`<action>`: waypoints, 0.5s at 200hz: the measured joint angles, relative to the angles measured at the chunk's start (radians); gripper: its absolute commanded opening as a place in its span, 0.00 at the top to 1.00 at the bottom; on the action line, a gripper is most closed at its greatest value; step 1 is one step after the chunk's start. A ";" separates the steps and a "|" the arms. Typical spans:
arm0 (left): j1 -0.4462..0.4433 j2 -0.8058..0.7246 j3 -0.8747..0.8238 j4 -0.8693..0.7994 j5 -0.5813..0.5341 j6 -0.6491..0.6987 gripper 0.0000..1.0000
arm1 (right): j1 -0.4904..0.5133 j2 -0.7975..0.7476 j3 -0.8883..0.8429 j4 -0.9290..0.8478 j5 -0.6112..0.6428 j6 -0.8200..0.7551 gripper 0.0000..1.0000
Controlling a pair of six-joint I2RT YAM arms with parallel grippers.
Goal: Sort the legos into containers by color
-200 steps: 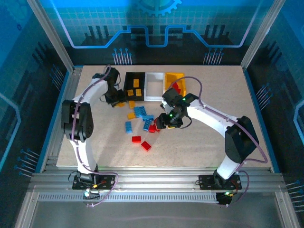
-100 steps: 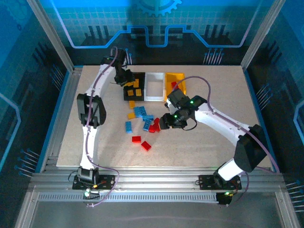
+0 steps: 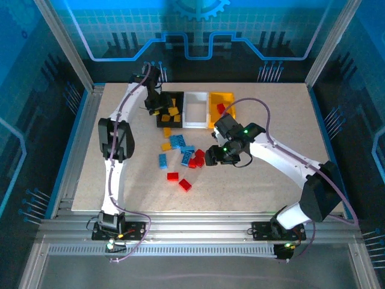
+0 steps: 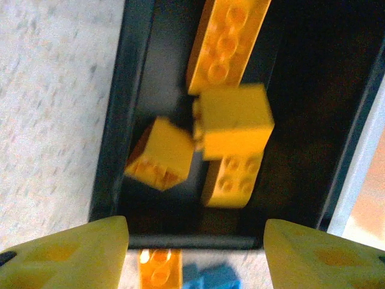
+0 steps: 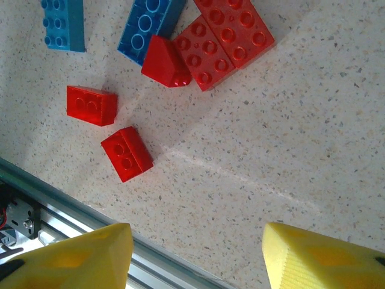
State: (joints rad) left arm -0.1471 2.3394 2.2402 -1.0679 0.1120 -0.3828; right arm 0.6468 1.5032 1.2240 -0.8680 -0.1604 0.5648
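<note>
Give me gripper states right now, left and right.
Left gripper: open, empty, above the black bin.
Right gripper: open, empty, above the table.

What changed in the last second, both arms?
Left gripper moved from the table beside the black bin to above it and opened, dropping a yellow brick in. Right gripper shifted slightly right, open over the red bricks. Loose bricks on the table stayed put.
</note>
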 measured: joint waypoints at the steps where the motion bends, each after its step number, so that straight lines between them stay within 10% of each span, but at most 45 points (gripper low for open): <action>1: -0.001 -0.011 -0.014 0.000 -0.001 0.003 0.37 | 0.000 0.002 0.001 0.000 0.000 -0.001 0.39; 60: -0.078 -0.470 -0.601 0.054 -0.036 0.134 0.37 | -0.003 0.080 0.048 0.016 -0.032 -0.031 0.40; 100: -0.089 -0.509 -0.793 0.088 -0.035 0.164 0.37 | -0.005 0.141 0.092 0.023 -0.065 -0.050 0.40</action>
State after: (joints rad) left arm -0.2359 1.8301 1.4471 -0.9802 0.0769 -0.2184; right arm 0.6415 1.6440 1.3155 -0.8448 -0.2253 0.5148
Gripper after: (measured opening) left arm 0.629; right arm 0.603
